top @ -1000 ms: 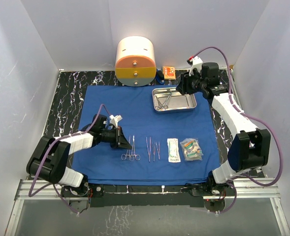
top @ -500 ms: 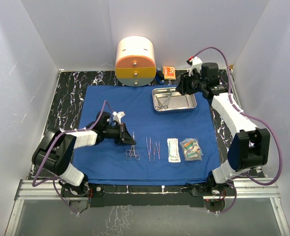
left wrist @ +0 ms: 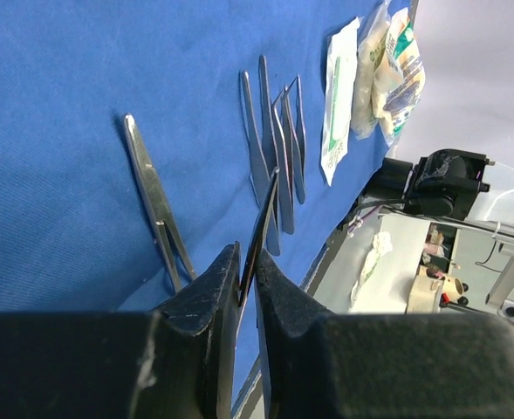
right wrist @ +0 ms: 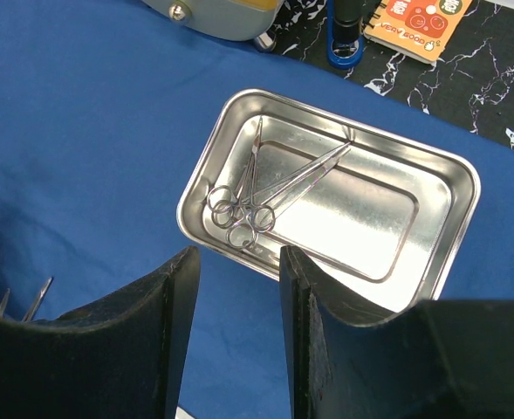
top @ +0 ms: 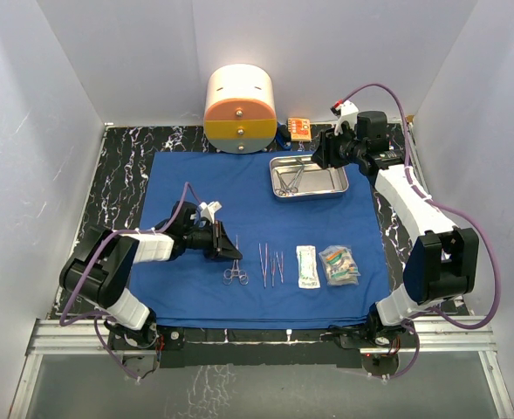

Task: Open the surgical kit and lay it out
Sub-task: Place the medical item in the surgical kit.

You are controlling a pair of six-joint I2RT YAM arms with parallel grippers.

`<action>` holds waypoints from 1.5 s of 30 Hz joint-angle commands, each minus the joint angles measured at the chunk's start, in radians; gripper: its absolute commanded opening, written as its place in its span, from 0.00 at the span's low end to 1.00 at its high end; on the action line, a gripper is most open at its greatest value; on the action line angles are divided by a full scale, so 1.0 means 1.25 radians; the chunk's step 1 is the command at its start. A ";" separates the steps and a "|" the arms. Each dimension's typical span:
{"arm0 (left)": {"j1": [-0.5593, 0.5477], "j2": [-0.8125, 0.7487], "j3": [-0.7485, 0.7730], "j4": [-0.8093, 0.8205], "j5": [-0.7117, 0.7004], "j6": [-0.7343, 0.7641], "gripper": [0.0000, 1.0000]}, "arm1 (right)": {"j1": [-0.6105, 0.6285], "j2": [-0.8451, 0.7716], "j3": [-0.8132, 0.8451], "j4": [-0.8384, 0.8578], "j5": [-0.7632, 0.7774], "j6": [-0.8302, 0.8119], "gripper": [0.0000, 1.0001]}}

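Observation:
The royal-blue cloth (top: 195,183) lies spread flat. On its near part lie ring-handled forceps (top: 235,274), tweezers and two clear packets (top: 307,266) (top: 339,264). My left gripper (top: 232,248) sits low over the forceps, its jaws nearly together with a thin steel instrument (left wrist: 261,218) in the slit. A second instrument (left wrist: 152,205) lies flat beside it. The steel tray (top: 331,182) at the back right holds scissors (right wrist: 257,196). My right gripper (right wrist: 237,257) hangs open above the tray, holding nothing.
A round cream-and-orange container (top: 239,109) stands behind the cloth, with a small orange box (top: 298,128) to its right. Black marbled tabletop (top: 121,175) borders the cloth. White walls close in on three sides.
My left gripper has shifted a little to the right with the thin instrument, and the ringed handles on the cloth moved right with it. The right arm has stayed still.

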 commanded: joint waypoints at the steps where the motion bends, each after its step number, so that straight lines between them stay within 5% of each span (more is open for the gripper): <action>1: -0.002 -0.012 -0.019 0.027 0.012 -0.008 0.12 | -0.005 -0.027 0.002 0.038 -0.011 0.001 0.40; 20: -0.002 0.017 -0.010 -0.001 -0.002 0.011 0.18 | -0.005 -0.035 -0.008 0.040 -0.017 0.002 0.40; 45: -0.004 0.051 0.100 -0.202 -0.045 0.150 0.24 | -0.005 -0.049 -0.024 0.047 -0.019 0.003 0.40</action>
